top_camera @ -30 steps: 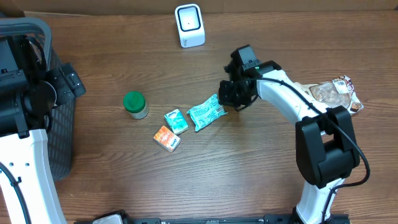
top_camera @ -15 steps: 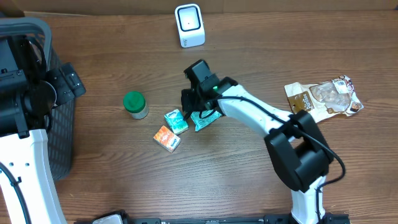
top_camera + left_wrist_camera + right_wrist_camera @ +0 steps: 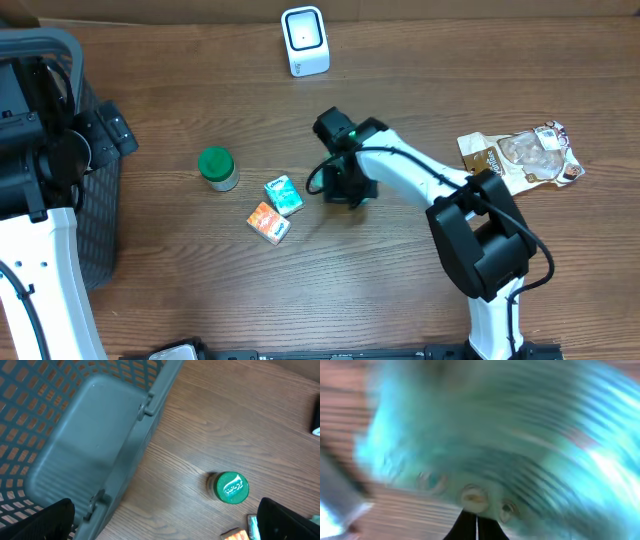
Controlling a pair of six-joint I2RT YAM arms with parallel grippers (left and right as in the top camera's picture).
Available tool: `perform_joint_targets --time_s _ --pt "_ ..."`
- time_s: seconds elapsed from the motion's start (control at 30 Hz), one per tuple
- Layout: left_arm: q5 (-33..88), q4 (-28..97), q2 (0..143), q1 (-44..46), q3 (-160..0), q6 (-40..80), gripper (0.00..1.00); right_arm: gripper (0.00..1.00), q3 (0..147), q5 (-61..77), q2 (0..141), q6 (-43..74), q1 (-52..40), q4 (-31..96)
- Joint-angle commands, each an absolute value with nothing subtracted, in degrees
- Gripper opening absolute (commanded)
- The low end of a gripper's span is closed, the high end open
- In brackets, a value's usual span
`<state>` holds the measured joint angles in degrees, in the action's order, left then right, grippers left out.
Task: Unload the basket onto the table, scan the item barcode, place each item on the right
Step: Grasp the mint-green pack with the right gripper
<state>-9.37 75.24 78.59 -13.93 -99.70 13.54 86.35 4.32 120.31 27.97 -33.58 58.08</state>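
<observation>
Plainly the teal packet [image 3: 485, 435] is a light, soft thing: thin crinkled film that will bend, sag and rustle rather than hold a shape. Its glossy skin looks slippery, and a hard pinch in the middle would probably wrinkle the print that has to be read. The safer hold, as I judge it, is a flat edge seam or a corner. That leaves the printed face free and fairly taut to turn toward the white scanner [image 3: 305, 40]. No barcode can be made out, because the right wrist view is smeared.

From above, the packet is hidden beneath the right gripper [image 3: 345, 187]. That gripper sits on the robot's side of the scanner, a little to the scanner's right and well apart from it. Its jaws are fully closed. In the wrist view the teal film fills the frame right up against the fingertips, but they are shut empty, not pinching the packet. Which part they are against is too blurred to say, but the packet is still on the counter [image 3: 400, 280].

The left gripper [image 3: 164, 510] hangs far off to the scanner's left, next to the grey basket [image 3: 75, 435]. Its jaws are spread as wide as they go, with nothing between them. Below it stands a green-lidded jar [image 3: 230, 487], untouched.
</observation>
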Motion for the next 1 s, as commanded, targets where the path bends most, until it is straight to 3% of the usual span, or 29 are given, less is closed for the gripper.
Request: perform_joint_targets --time_s 0.0,0.33,0.47,0.57,0.63,0.73,0.97 --pt "-9.1 75.2 78.3 -14.2 -100.3 14.1 1.00 0.04 90.1 -3.0 116.5 27.2 -30.9 60.6" --pt "-9.1 75.2 78.3 -14.2 -100.3 14.1 0.99 0.05 91.9 4.1 107.2 21.0 -25.1 59.7" --pt "-9.1 75.2 78.3 -14.2 -100.3 14.1 1.00 0.22 91.7 4.8 107.4 16.3 -21.1 56.8" --pt "-9.1 75.2 78.3 -14.2 -100.3 14.1 1.00 0.59 91.1 11.7 108.9 6.5 -18.6 53.0" --pt "-9.1 75.2 78.3 -14.2 -100.3 14.1 1.00 0.75 91.1 14.7 110.7 1.9 -17.6 51.2" --pt "-9.1 75.2 78.3 -14.2 -100.3 14.1 0.99 0.82 91.1 16.3 114.1 -1.2 -16.6 49.1" --pt "-9.1 75.2 78.3 -14.2 -100.3 14.1 1.00 0.81 91.1 27.6 121.6 -7.7 -14.8 47.5"
